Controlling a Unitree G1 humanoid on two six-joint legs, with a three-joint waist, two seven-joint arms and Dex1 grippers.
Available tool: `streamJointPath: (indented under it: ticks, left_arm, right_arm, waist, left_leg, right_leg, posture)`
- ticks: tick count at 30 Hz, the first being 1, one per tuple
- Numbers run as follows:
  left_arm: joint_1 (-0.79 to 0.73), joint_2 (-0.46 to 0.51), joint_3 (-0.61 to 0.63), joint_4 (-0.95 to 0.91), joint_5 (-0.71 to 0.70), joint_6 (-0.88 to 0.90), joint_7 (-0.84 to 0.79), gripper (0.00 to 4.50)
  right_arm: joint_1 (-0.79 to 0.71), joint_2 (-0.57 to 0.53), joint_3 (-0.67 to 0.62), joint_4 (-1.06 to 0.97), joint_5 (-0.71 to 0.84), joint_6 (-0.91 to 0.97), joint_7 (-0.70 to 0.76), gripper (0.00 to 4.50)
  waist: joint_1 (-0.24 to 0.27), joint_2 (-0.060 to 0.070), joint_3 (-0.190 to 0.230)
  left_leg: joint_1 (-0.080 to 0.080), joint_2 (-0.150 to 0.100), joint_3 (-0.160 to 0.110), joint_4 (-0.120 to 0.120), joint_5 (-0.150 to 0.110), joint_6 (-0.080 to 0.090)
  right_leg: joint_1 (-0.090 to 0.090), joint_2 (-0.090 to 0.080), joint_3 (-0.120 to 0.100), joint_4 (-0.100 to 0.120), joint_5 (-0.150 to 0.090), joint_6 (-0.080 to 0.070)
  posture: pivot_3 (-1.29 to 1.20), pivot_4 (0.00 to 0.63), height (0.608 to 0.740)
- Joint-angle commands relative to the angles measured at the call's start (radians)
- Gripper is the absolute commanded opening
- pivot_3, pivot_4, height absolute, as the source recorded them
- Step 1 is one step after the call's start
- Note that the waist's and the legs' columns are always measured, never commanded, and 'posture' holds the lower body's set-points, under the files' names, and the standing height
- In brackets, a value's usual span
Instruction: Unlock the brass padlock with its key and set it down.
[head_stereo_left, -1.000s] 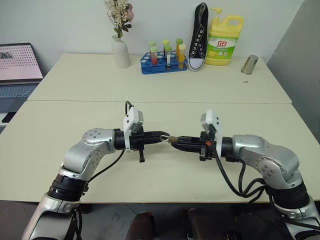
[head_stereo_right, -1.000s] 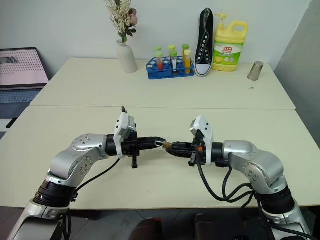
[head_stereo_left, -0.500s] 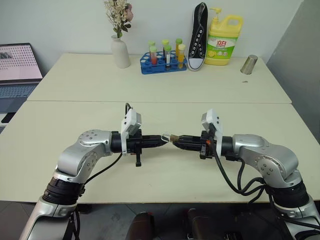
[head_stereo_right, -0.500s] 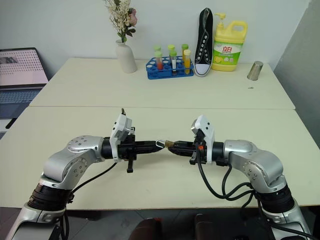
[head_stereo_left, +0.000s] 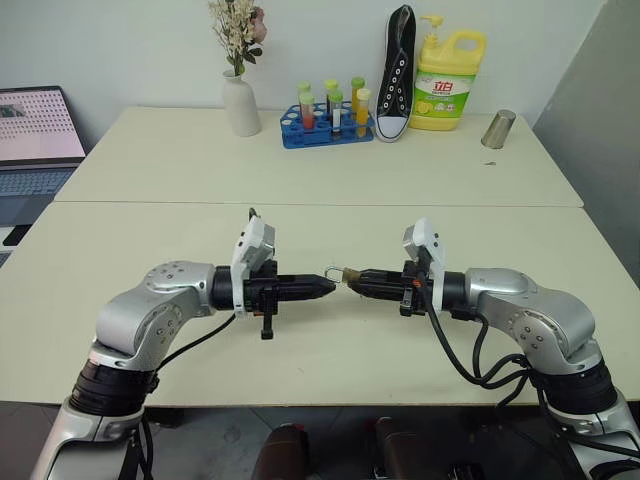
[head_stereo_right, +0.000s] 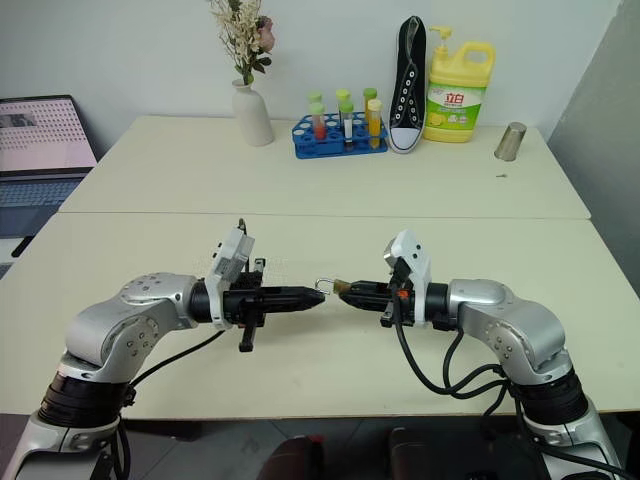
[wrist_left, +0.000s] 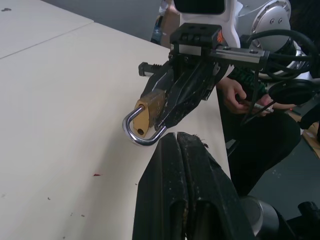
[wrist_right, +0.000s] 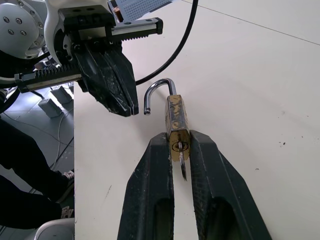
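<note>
**Open padlock held in the right gripper, left gripper closed just beside it**

One small gold-coloured brass padlock with a thin silvery U-shaped shackle is in the scene, held in the air above the near cream table, between the two arms. The shackle stands swung open, one leg free of the body. One small silvery key sticks out of the padlock's lower end, between the fingers that hold it.

There are two grippers. The right gripper, with its two black fingers, pinches the padlock's brass body from both sides, the jaws only narrowly apart; the shackle points toward the other arm. The left gripper has its two black fingers pressed together with nothing between them; its tip sits just beside the shackle's curve, apart from it.

On the far table stand one white vase of dried flowers, one blue rack with several coloured test tubes, one black-and-white sneaker standing on end, one yellow detergent bottle and one metal cup. One laptop sits at the left edge.
</note>
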Motion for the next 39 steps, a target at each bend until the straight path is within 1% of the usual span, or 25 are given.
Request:
streamJointPath:
  ticks: [1, 7, 11, 14, 17, 22, 26, 32, 39]
  left_arm:
    - [-0.024, 0.003, 0.034, -0.032, -0.020, 0.005, 0.007, 0.00]
    - [-0.009, 0.039, 0.022, -0.041, 0.012, -0.019, -0.041, 0.00]
    - [0.036, 0.084, -0.023, -0.049, 0.086, -0.094, -0.100, 0.00]
    - [0.040, 0.073, -0.031, -0.029, 0.111, -0.118, -0.093, 0.00]
    - [0.044, 0.067, -0.057, -0.002, 0.166, -0.170, -0.096, 0.00]
    - [0.010, -0.002, -0.051, 0.049, 0.188, -0.195, -0.047, 0.00]
    - [0.009, -0.005, -0.070, 0.053, 0.227, -0.231, -0.057, 0.00]
    - [-0.002, -0.036, -0.053, 0.027, 0.197, -0.199, -0.031, 0.00]
    - [-0.011, -0.021, -0.031, -0.027, 0.140, -0.126, -0.028, 0.00]
  right_arm:
    - [-0.012, -0.004, 0.001, -0.028, -0.002, -0.019, 0.015, 0.13]
    - [-0.008, -0.007, 0.003, -0.030, -0.001, -0.020, 0.018, 0.13]
    - [-0.007, -0.004, 0.004, -0.030, 0.002, -0.017, 0.020, 0.13]
    - [-0.007, -0.003, 0.006, -0.030, 0.000, -0.019, 0.023, 0.13]
    - [-0.007, -0.002, 0.008, -0.032, 0.001, -0.019, 0.025, 0.13]
    - [-0.004, -0.005, 0.009, -0.038, 0.005, -0.013, 0.026, 0.13]
    - [-0.002, -0.005, 0.009, -0.041, 0.006, -0.011, 0.023, 0.13]
    - [0.001, -0.004, 0.007, -0.045, 0.009, -0.007, 0.019, 0.13]
    - [0.004, -0.004, 0.009, -0.046, 0.009, -0.006, 0.019, 0.13]
  waist:
    - [0.000, 0.000, 0.000]
    - [0.000, 0.000, 0.000]
    - [0.000, 0.000, 0.000]
    - [0.000, 0.000, 0.000]
    - [0.000, 0.000, 0.000]
    - [0.001, 0.000, 0.000]
    - [0.001, 0.000, 0.000]
    - [0.001, 0.000, 0.000]
    - [0.001, 0.000, 0.000]
  left_leg:
    - [0.000, 0.000, 0.000, 0.000, 0.000, 0.000]
    - [0.000, 0.000, 0.000, 0.000, 0.000, 0.000]
    - [0.000, 0.000, 0.001, -0.001, 0.000, 0.000]
    - [0.000, 0.000, 0.000, 0.000, 0.000, 0.000]
    - [0.000, 0.000, 0.000, 0.000, 0.000, 0.000]
    - [0.000, 0.000, 0.000, 0.000, 0.000, 0.000]
    - [0.000, 0.000, 0.000, 0.000, 0.000, 0.000]
    - [0.000, 0.000, 0.000, 0.000, 0.000, 0.000]
    - [0.000, 0.000, 0.000, 0.000, 0.000, 0.000]
  right_leg:
    - [0.000, 0.000, 0.000, 0.000, 0.000, 0.000]
    - [0.000, 0.000, 0.000, 0.000, 0.000, 0.000]
    - [0.000, 0.000, 0.000, 0.000, 0.000, 0.000]
    - [0.000, 0.000, 0.000, 0.000, 0.000, -0.001]
    - [0.000, 0.000, 0.000, 0.000, 0.000, -0.001]
    - [0.000, 0.000, 0.000, 0.000, 0.000, 0.000]
    - [0.000, 0.000, 0.000, 0.000, 0.000, 0.000]
    - [0.000, 0.000, 0.000, 0.000, 0.000, 0.000]
    - [0.000, 0.000, 0.000, 0.000, 0.000, 0.000]
  posture:
    - [0.00, 0.150, 0.740]
    - [0.00, 0.150, 0.740]
    - [0.00, 0.150, 0.740]
    - [0.00, 0.150, 0.740]
    - [0.00, 0.150, 0.740]
    - [0.00, 0.150, 0.740]
    - [0.00, 0.150, 0.740]
    - [0.00, 0.150, 0.740]
    - [0.00, 0.150, 0.740]
